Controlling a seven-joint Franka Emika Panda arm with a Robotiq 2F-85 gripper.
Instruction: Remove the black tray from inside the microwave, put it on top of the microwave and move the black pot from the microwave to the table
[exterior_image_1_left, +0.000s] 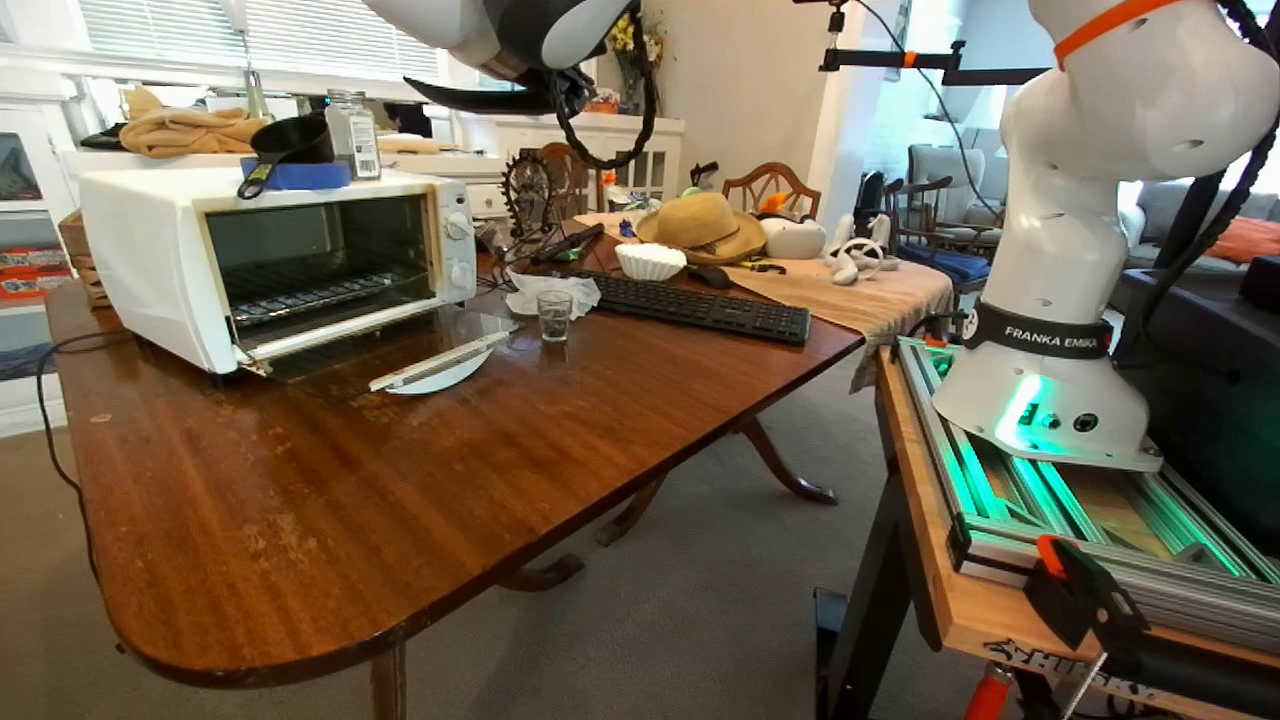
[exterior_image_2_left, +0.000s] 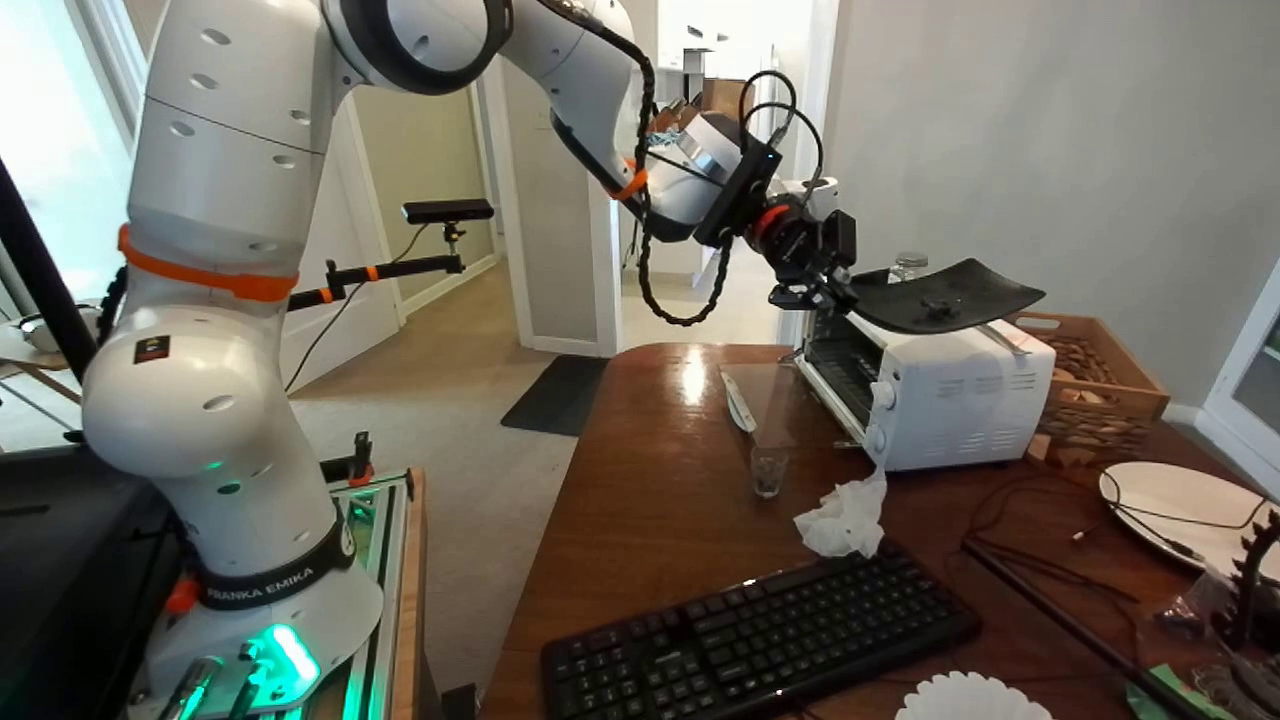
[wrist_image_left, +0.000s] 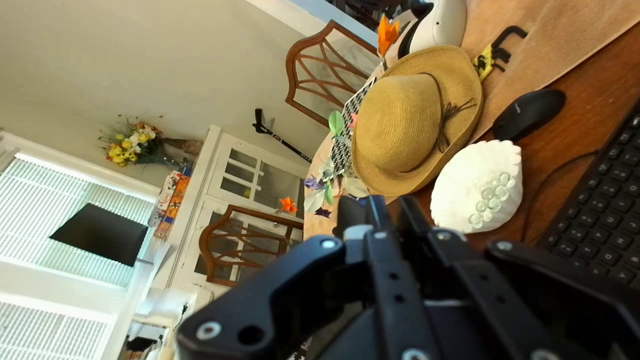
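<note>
The black tray (exterior_image_1_left: 480, 97) hangs in the air above the microwave (exterior_image_1_left: 150, 260) and is seen nearly edge-on. In an exterior view the tray (exterior_image_2_left: 975, 290) looks curved, with a small dark lump I cannot identify near its middle. My gripper (exterior_image_2_left: 842, 292) is shut on its near edge. In the wrist view the gripper (wrist_image_left: 392, 210) shows a narrow gap between its fingertips; I cannot make out the tray there. The microwave's glass door is down and a wire rack shows inside. The black pot (exterior_image_1_left: 290, 140) has a handle and sits on a blue block on the microwave. The table (exterior_image_1_left: 450, 470) carries the microwave.
A jar (exterior_image_1_left: 355, 135) stands beside the pot. A pale flat utensil (exterior_image_1_left: 445, 370) lies by the open door. A glass (exterior_image_1_left: 554, 315), crumpled paper (exterior_image_2_left: 845, 515), a keyboard (exterior_image_2_left: 760, 640) and a white bowl (wrist_image_left: 475, 190) are on the table. A wicker basket (exterior_image_2_left: 1120, 390) stands behind the microwave.
</note>
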